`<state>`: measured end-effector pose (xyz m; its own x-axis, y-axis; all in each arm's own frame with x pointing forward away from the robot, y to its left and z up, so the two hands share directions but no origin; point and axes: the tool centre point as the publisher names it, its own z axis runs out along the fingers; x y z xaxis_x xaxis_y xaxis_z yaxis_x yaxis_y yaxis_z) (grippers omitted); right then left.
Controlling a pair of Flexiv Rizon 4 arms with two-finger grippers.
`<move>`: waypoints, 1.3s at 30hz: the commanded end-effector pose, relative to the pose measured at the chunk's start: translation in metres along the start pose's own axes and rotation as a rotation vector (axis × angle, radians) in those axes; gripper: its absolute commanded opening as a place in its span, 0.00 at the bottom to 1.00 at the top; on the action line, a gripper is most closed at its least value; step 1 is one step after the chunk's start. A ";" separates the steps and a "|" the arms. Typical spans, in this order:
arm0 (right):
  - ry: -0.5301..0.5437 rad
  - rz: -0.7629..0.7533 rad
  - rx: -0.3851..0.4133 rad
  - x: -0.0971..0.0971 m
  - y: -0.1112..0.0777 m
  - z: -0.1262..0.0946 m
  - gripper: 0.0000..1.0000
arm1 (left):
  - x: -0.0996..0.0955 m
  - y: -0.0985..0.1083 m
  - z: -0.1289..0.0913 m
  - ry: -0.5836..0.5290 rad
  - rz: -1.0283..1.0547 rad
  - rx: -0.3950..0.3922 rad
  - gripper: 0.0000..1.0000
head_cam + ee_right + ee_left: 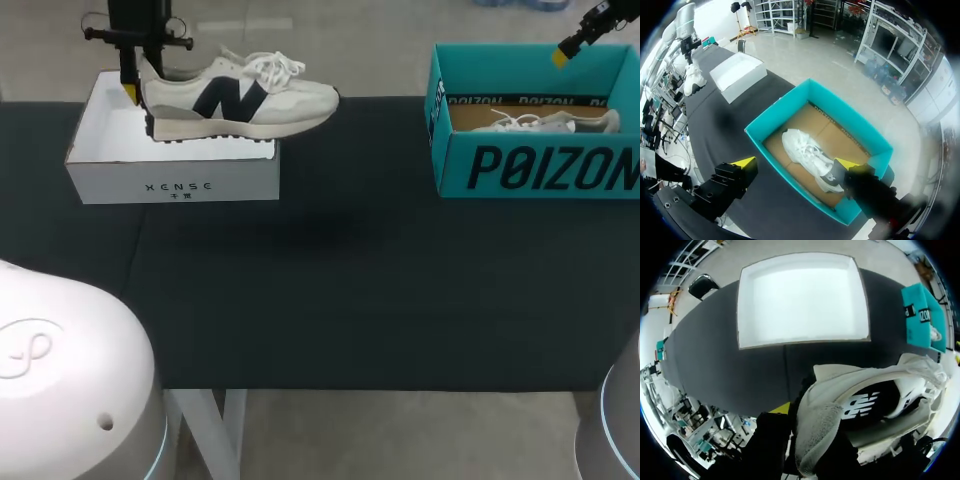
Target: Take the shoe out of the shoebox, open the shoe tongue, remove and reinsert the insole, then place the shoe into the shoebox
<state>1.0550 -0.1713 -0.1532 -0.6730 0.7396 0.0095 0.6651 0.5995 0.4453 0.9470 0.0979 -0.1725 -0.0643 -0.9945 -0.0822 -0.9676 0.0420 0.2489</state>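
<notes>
**A:** Head view first. Where's the shoe?

**B:** The cream sneaker (240, 98) hangs in the air over the white shoebox (170, 170), its toe past the box's right wall. The left gripper (138, 92) is clamped on the heel collar, nothing else under it.

**A:** Risk?

**B:** A heel-only hold, I'd judge. The long toe end could sag or swivel in the fingers, and a hasty swing could shake it loose onto the black table (350, 290).

**A:** Left wrist view?

**B:** The heel sits between the dark fingers and the shoe runs out ahead of them. The white box lies open and bare beneath. If the shoe drops low, the sole could clip the near wall.

**A:** Right wrist view?

**B:** The right gripper (795, 162) hovers with its yellow tips wide apart above the teal shoebox (785, 107), holding nothing. A second sneaker (807, 157) lies inside on the cardboard floor.

**A:** Anything in the way?

**B:** Both boxes stand at the table's far edge, well apart, with bare cloth between them. The right arm is far from the held shoe, so opening the tongue needs it brought across, past the teal box's walls.
</notes>
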 end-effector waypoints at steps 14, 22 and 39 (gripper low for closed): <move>0.000 0.000 0.001 -0.001 0.000 0.000 1.00 | 0.018 0.017 0.026 -0.035 0.041 0.245 0.00; 0.000 0.000 0.001 -0.001 0.000 0.000 1.00 | 0.017 0.022 0.029 -0.055 0.006 0.277 0.00; 0.000 0.000 0.001 -0.001 0.000 0.000 1.00 | 0.070 0.079 0.072 -0.091 -0.079 0.258 0.00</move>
<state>1.0550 -0.1714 -0.1532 -0.6729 0.7397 0.0096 0.6652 0.5994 0.4452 0.8544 0.0491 -0.2224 0.0060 -0.9860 -0.1664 -0.9997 -0.0096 0.0213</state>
